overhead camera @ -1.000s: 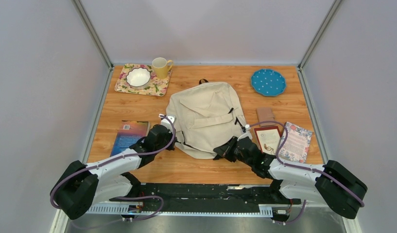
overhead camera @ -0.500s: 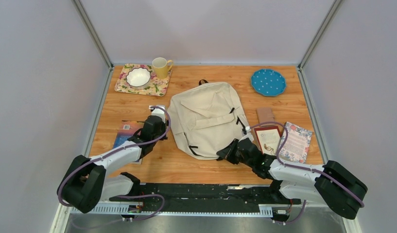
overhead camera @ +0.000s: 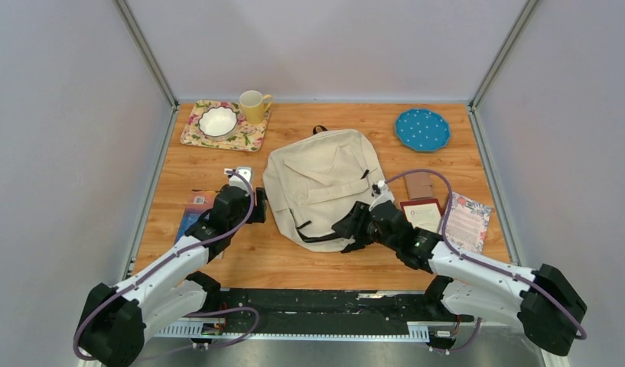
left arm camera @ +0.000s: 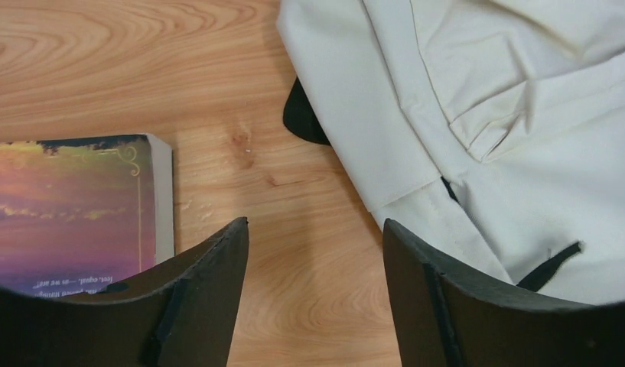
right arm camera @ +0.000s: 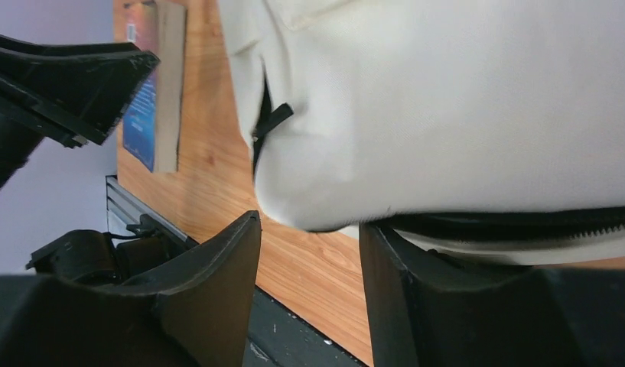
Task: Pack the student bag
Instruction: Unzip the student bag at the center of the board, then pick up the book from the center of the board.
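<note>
Left gripper (left arm camera: 315,233) is backing off leftward from the large cream fabric student bag (overhead camera: 324,183) at frame centre, jaws wide and empty. Right gripper (overhead camera: 349,228), jaws parted, has just let go of its zippered lower edge and is lifting away. One sunset-cover book (left arm camera: 72,202) is lying left of the bag and three flat books are lying to its right.

No legible txt anywhere. Book (left arm camera: 64,210) cover, left wrist view: tiny line of print nr bottom edge, too blurred to read. Red-bordered card (overhead camera: 424,215), top view: print + small drawing, too small to read. Floral notebook (overhead camera: 468,223): cover detail too small to tell.
</note>
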Available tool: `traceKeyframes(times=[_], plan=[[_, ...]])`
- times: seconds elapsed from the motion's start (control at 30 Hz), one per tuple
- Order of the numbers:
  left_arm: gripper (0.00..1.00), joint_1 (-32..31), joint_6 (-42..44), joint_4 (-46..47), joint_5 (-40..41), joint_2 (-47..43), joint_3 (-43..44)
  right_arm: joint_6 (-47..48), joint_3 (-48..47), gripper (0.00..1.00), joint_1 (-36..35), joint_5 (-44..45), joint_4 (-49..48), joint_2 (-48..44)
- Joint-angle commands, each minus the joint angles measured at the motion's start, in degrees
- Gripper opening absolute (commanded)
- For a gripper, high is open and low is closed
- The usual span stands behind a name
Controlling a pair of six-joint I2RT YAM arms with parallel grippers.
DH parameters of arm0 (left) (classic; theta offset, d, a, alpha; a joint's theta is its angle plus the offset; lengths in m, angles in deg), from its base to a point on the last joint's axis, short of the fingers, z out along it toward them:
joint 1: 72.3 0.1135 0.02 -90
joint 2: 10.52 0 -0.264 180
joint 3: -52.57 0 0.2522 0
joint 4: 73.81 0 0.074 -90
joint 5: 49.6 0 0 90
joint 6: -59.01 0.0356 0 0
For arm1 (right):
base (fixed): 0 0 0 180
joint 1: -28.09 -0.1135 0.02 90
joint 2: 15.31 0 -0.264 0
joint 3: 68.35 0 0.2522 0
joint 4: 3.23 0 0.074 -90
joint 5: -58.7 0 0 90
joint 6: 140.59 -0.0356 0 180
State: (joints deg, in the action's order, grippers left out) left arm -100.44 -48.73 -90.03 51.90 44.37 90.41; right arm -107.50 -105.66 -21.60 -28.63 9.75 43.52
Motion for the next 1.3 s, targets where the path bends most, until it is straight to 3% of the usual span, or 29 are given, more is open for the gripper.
traceKeyframes(times=[0.0,0.27,0.47,0.6,0.73,0.77,0.9,0.97,1.1,1.17,1.23,1.27], plan=[[0.75,-0.1,0.2,-6.2,5.1,-5.0,3.7,9.1,-7.1,0.54,-0.1,7.2,12.2,-6.5],[0.82,0.2,-0.8,-12.7,9.4,-7.7,7.0,11.4,-8.9,0.55,-0.1,13.7,17.7,-12.8],[0.87,3.5,-0.1,-17.9,12.3,-7.9,10.9,11.7,-9.1,0.54,-0.1,5.6,13.1,-8.2],[0.89,11.7,-1.4,-22.2,7.7,-8.0,13.4,11.9,-11.2,0.54,-0.1,4.0,15.1,-3.9],[0.89,22.3,-1.8,-24.5,-0.2,-8.9,14.5,13.7,-15.9,0.55,2.6,12.4,20.8,-4.2],[0.89,23.8,-2.3,-25.0,-1.5,-8.8,14.9,15.9,-18.1,0.65,4.7,12.1,24.2,-3.9],[0.89,27.8,-7.0,-31.4,-4.7,-6.1,18.3,14.4,-32.1,0.69,21.0,3.5,42.4,1.1],[0.89,27.8,-7.2,-33.0,-4.1,-4.5,21.6,15.4,-38.0,0.69,23.1,-1.8,47.9,3.2],[0.89,30.7,-6.2,-33.2,-2.6,0.6,22.6,20.1,-38.1,0.70,23.1,-11.8,42.9,4.5],[0.89,32.9,-5.8,-32.9,-2.8,2.2,21.3,19.8,-35.2,0.72,22.8,-18.2,35.2,6.1],[0.89,40.8,-6.0,-30.0,-7.0,3.5,19.2,18.4,-32.3,0.72,21.4,-22.6,30.8,7.6],[0.89,44.2,-6.3,-28.9,-13.0,3.7,16.9,18.5,-32.1,0.74,20.2,-22.9,28.3,8.4]])
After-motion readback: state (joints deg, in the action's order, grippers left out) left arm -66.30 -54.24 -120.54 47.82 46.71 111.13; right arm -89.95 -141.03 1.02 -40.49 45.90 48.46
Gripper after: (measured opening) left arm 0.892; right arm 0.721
